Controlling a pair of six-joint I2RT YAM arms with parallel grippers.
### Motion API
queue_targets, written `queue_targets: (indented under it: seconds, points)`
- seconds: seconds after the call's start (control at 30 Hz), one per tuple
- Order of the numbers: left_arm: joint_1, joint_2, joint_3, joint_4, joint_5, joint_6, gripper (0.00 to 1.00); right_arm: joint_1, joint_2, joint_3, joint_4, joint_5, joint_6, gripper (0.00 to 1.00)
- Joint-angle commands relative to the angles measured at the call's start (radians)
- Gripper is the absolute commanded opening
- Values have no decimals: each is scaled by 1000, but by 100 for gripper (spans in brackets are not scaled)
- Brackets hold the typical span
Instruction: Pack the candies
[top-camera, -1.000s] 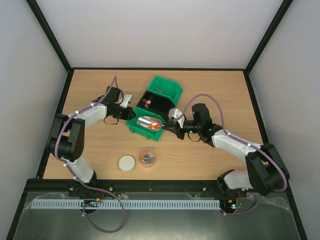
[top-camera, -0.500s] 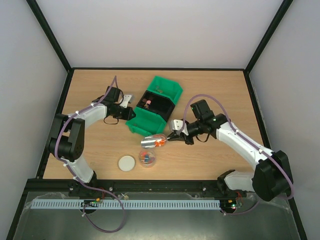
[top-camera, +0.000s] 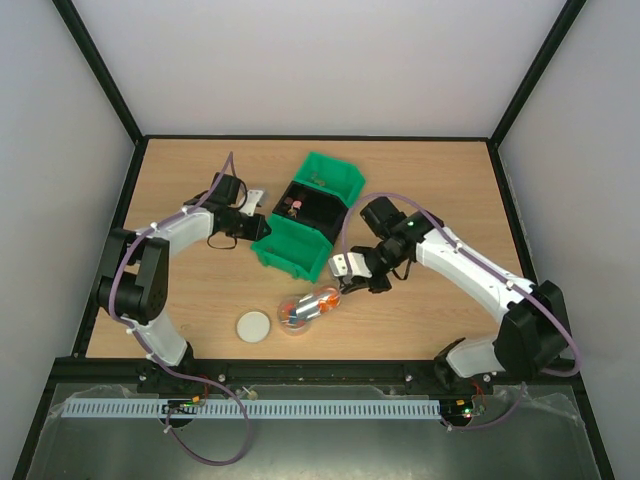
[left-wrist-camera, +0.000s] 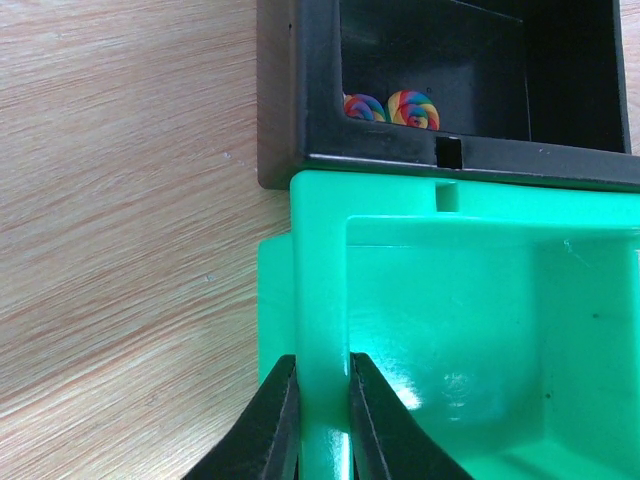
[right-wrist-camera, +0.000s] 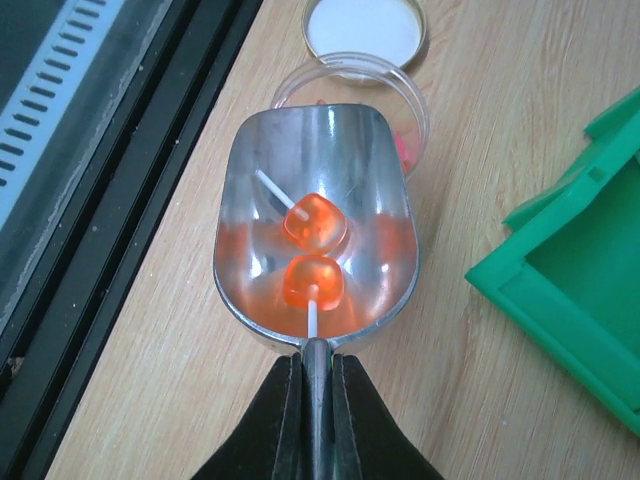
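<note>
My right gripper (right-wrist-camera: 317, 385) is shut on the handle of the metal scoop (right-wrist-camera: 270, 190). The scoop holds two orange candies (right-wrist-camera: 314, 252) on white sticks, and its mouth hangs over the small clear jar (right-wrist-camera: 345, 75). In the top view the scoop (top-camera: 318, 302) is over the jar (top-camera: 291, 315), which holds several mixed-colour candies. My left gripper (left-wrist-camera: 322, 365) is shut on the side wall of the near green bin (left-wrist-camera: 480, 300). Two swirl candies (left-wrist-camera: 400, 108) lie in the black bin (left-wrist-camera: 300, 90).
The jar's white lid (top-camera: 254, 326) lies left of the jar, beyond it in the right wrist view (right-wrist-camera: 362, 25). Another green bin (top-camera: 335, 175) stands behind the black bin (top-camera: 310, 205). The table's black front rail (right-wrist-camera: 130, 160) runs close to the jar.
My right arm has carried the scoop with the orange candies out of the near green bin, toward the front, to above the jar. The left arm has not moved.
</note>
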Motion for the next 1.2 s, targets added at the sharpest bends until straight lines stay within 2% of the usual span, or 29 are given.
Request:
queue_targets:
  seconds: [0.0,0.43,0.77,0.9,1.17]
  points:
    - [3,-30,-29,-41,-18,5,2,48,32,62,-71,101,59,1]
    - [6,-39,-35,-34,-7,-1,2,126,90,139,-94,283,124,1]
    - [10,-33,-32,-34,-16,1,2,131,81,163,-94,295,160,1]
    - [13,-24,-19,-44,-34,6,2,118,71,134,-7,269,271,1]
    - [43,6,22,-51,-92,-4,2,-20,79,103,211,186,561,1]
